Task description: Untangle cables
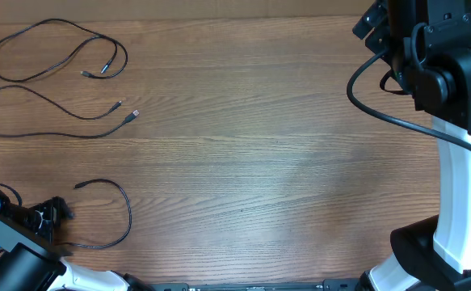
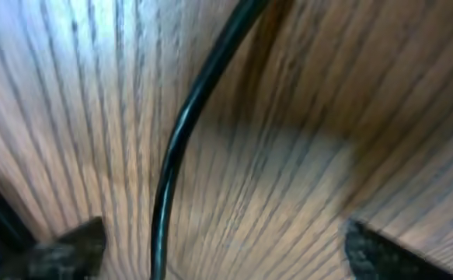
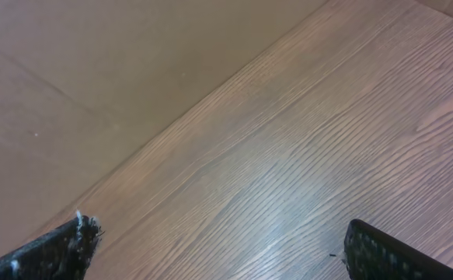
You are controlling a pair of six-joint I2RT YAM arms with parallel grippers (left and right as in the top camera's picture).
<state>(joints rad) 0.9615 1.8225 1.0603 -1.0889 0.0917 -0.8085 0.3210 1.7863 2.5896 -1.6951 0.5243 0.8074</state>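
Three thin black cables lie apart on the left of the wooden table (image 1: 259,162). One is a loop (image 1: 57,21) at the far left corner. A second (image 1: 82,119) lies below it, with silver tips. A third (image 1: 129,214) curves at the near left. My left gripper (image 1: 57,214) sits low at that third cable's near end. In the left wrist view its jaws (image 2: 226,257) are open, with the cable (image 2: 179,140) running between them nearer the left finger. My right gripper (image 1: 372,20) is open and empty at the far right, and its wrist view (image 3: 218,249) shows only bare wood and the brown wall.
The right arm's thick black wiring (image 1: 364,101) hangs over the far right of the table. A brown wall (image 3: 94,70) rises behind the table's far edge. The white right arm base (image 1: 453,234) stands at the near right.
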